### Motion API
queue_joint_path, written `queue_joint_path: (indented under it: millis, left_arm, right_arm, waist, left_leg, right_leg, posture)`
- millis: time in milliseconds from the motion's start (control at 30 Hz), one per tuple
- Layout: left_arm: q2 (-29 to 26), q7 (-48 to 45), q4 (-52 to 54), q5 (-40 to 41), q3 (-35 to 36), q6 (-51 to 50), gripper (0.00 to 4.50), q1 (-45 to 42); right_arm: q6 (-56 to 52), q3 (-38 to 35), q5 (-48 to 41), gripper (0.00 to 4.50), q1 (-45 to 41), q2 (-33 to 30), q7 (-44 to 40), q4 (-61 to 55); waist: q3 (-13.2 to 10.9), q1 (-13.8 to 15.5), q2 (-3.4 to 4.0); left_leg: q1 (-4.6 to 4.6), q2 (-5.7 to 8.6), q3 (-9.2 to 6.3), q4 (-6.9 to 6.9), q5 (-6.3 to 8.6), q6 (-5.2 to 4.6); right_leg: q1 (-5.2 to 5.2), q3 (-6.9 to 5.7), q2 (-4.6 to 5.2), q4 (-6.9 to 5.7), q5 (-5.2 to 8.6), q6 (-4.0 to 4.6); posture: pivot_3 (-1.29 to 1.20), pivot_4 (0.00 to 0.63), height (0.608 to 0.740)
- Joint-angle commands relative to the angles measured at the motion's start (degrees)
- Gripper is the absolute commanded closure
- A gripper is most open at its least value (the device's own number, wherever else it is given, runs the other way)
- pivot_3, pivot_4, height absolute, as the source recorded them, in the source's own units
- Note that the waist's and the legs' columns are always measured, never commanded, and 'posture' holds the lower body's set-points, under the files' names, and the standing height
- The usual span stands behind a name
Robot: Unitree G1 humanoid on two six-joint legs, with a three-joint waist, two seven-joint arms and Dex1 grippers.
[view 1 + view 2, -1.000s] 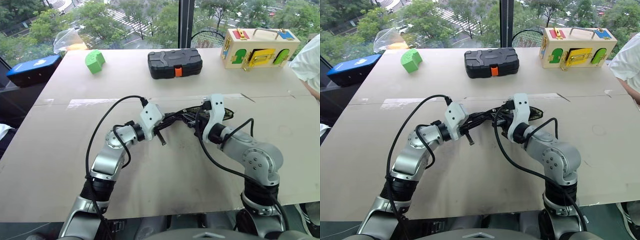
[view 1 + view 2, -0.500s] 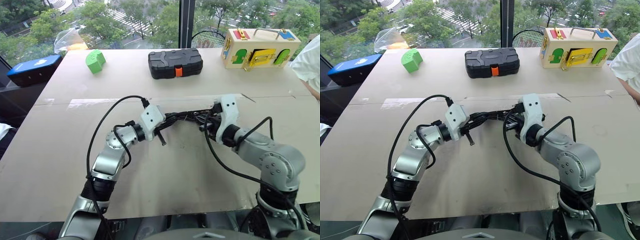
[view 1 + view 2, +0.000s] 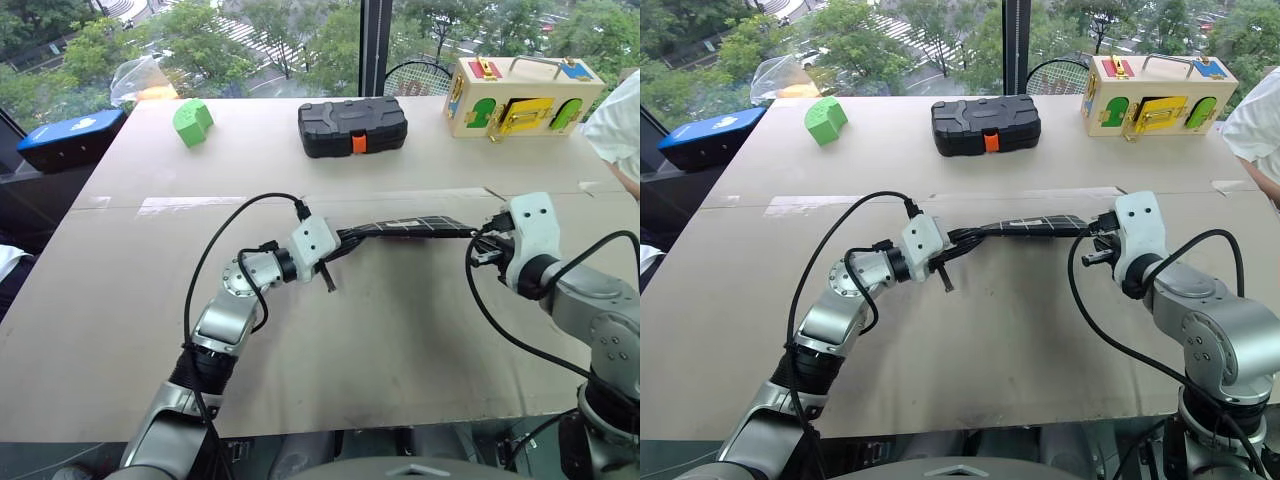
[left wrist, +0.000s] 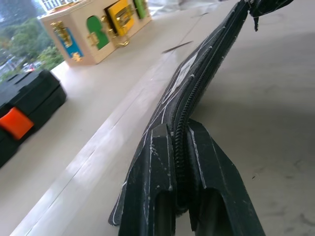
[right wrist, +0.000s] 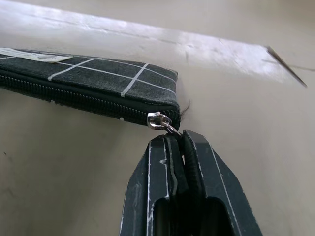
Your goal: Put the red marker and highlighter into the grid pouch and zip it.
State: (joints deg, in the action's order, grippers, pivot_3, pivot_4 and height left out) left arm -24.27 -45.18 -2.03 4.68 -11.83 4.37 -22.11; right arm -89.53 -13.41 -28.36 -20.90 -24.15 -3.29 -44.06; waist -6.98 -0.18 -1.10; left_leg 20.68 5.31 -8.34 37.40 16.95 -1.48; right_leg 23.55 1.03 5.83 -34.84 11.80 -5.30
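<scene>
The grid pouch (image 3: 410, 227) hangs stretched out in a straight line between my two grippers, just above the table's middle. My left gripper (image 3: 345, 238) is shut on the pouch's left end, and in the left wrist view its fingers (image 4: 160, 147) pinch the fabric beside the zipper teeth. My right gripper (image 3: 478, 241) is at the pouch's right end, shut on the zipper pull (image 5: 160, 121). The zipper looks closed along the whole length that shows. The red marker and the highlighter are hidden from view.
A black hard case with an orange latch (image 3: 352, 126) sits at the back centre, a green block (image 3: 191, 122) at the back left and a wooden latch box (image 3: 514, 98) at the back right. A person's white sleeve (image 3: 620, 125) shows at the right edge.
My right gripper has swept to the right with the zipper pull, drawing the bunched pouch out long and straight. The left gripper has kept its place on the other end.
</scene>
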Motion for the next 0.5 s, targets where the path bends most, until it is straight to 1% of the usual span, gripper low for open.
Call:
queue_joint_path:
  millis: [33,67,100,133,167,200,233,267,300,333,367,400,433,467,500]
  left_arm:
    - [-1.7,0.1,-0.8,-1.5,1.4,4.9,4.5,-0.2]
    - [-2.6,-1.0,-0.7,-1.9,0.9,6.4,4.5,0.4]
    - [-3.7,-2.5,-0.5,-2.0,0.4,7.5,4.5,1.1]
    - [-4.7,-4.3,0.0,-1.6,0.2,7.8,4.5,1.8]
    - [-5.4,-5.4,0.0,-1.2,0.0,8.1,4.5,2.1]
    - [-6.2,-6.6,0.8,0.2,0.2,7.0,4.11,2.8]
    - [-6.7,-7.4,1.1,1.2,0.5,6.1,3.7,3.3]
    - [-7.5,-8.4,1.7,2.6,1.3,6.0,3.35,4.1]
    - [-8.1,-9.4,2.2,4.5,2.6,5.8,2.98,5.0]
    - [-8.5,-10.0,2.5,5.8,3.5,5.8,2.46,5.5]
    - [-9.6,-11.7,3.2,9.5,5.1,1.9,1.91,6.5]
    - [-11.0,-13.4,4.1,13.7,6.9,-3.0,1.46,7.5]
    - [-12.9,-15.3,5.9,20.2,9.2,-11.0,0.99,8.7]
    - [-14.8,-16.9,7.4,25.1,10.9,-17.1,0.52,9.6]
    - [-15.9,-17.7,8.5,27.9,11.9,-20.9,0.15,10.2]
  right_arm:
    - [3.0,-2.5,2.9,4.49,1.5,-0.5,0.5,-1.1]
    - [7.1,0.0,2.3,4.49,3.9,-2.7,-2.3,-1.6]
    - [11.1,2.3,2.9,3.9,6.4,-5.2,-4.0,-1.9]
    - [13.5,3.0,3.1,3.88,8.5,-6.4,-5.2,-2.0]
    - [15.5,3.4,3.4,3.56,10.0,-7.2,-5.9,-1.8]
    - [18.6,3.0,3.4,3.01,12.7,-8.5,-7.9,-1.7]
    - [21.1,2.8,3.4,2.62,14.6,-9.4,-9.6,-1.5]
    - [23.7,2.0,3.9,2.04,17.7,-11.4,-11.8,-1.6]
    - [27.1,0.6,4.2,1.59,21.2,-13.4,-14.7,-2.1]
    - [29.7,-0.4,4.5,1.07,23.6,-14.6,-16.6,-2.3]
    - [32.3,-3.4,4.0,0.51,27.0,-15.4,-19.1,-2.6]
    - [34.9,-6.7,3.7,0.04,30.5,-15.9,-21.6,-2.5]
    - [38.1,-10.4,3.7,0.0,34.5,-16.0,-24.4,-2.2]
    - [41.4,-13.2,3.6,0.0,37.6,-15.8,-26.9,-2.1]
    - [43.8,-14.7,3.6,0.0,39.5,-15.7,-28.5,-1.8]
  waist:
    - [0.0,0.0,0.0]
    - [0.0,0.0,-0.01]
    - [0.0,0.0,-0.01]
    - [0.0,0.2,-0.02]
    - [0.0,0.2,-0.02]
    - [0.0,0.1,0.02]
    - [0.0,0.1,0.03]
    - [0.0,0.2,0.03]
    - [0.0,0.3,0.03]
    - [0.0,0.6,-0.02]
    - [0.0,0.7,-0.03]
    - [0.0,0.8,-0.02]
    - [0.0,0.8,0.0]
    - [0.0,0.8,0.01]
    - [0.0,0.8,0.02]
  left_leg:
    - [0.0,0.0,0.0,0.0,0.0,0.0]
    - [0.0,-0.01,0.0,0.0,0.0,0.0]
    - [0.0,-0.01,0.0,0.0,0.0,0.0]
    - [0.01,-0.01,-0.01,0.0,0.0,0.0]
    - [0.01,0.0,-0.02,-0.02,0.0,0.0]
    - [-0.01,0.0,-0.02,-0.06,0.0,0.0]
    - [0.02,0.0,-0.01,-0.06,0.0,-0.01]
    - [0.02,0.01,0.01,-0.04,0.0,-0.01]
    - [0.0,0.0,0.0,0.0,0.0,-0.01]
    - [0.02,0.0,-0.01,0.02,0.0,-0.02]
    - [-0.02,-0.01,-0.01,0.01,0.01,-0.03]
    - [-0.02,-0.02,-0.02,0.02,0.01,-0.03]
    - [-0.03,-0.02,-0.01,0.02,0.01,-0.03]
    - [-0.04,-0.04,-0.02,0.02,0.02,-0.04]
    - [-0.04,-0.08,-0.04,0.01,0.04,-0.09]
  right_leg:
    - [0.0,0.0,0.0,0.0,0.0,0.0]
    - [0.0,0.0,0.0,0.0,0.0,0.0]
    - [0.0,0.0,0.0,0.0,0.0,0.0]
    - [0.0,-0.01,0.0,0.01,0.0,0.0]
    - [0.01,-0.04,0.01,0.04,0.01,-0.01]
    - [0.0,-0.06,0.0,0.11,0.01,-0.01]
    - [0.0,-0.03,0.01,0.11,0.01,-0.02]
    - [0.0,-0.01,0.02,0.1,0.01,-0.02]
    - [-0.01,-0.02,0.02,0.11,0.01,-0.02]
    - [-0.02,-0.03,0.03,0.1,0.01,-0.02]
    - [-0.07,-0.05,0.03,0.12,0.02,-0.03]
    - [-0.07,-0.06,0.02,0.12,0.01,-0.03]
    - [-0.07,-0.04,0.01,0.1,0.01,-0.04]
    - [-0.07,-0.05,0.01,0.07,0.02,-0.04]
    - [-0.07,-0.06,-0.04,0.06,0.03,-0.06]
  posture:
    - [0.0,0.15,0.74]
    - [0.0,0.15,0.74]
    - [0.0,0.15,0.74]
    - [0.0,0.15,0.74]
    - [0.0,0.15,0.74]
    - [0.0,0.15,0.74]
    - [0.0,0.15,0.74]
    - [0.0,0.15,0.74]
    - [0.0,0.15,0.74]
    - [0.0,0.15,0.74]
    - [0.0,0.15,0.74]
    - [0.0,0.15,0.74]
    - [0.0,0.15,0.74]
    - [0.0,0.15,0.74]
    - [0.0,0.15,0.74]
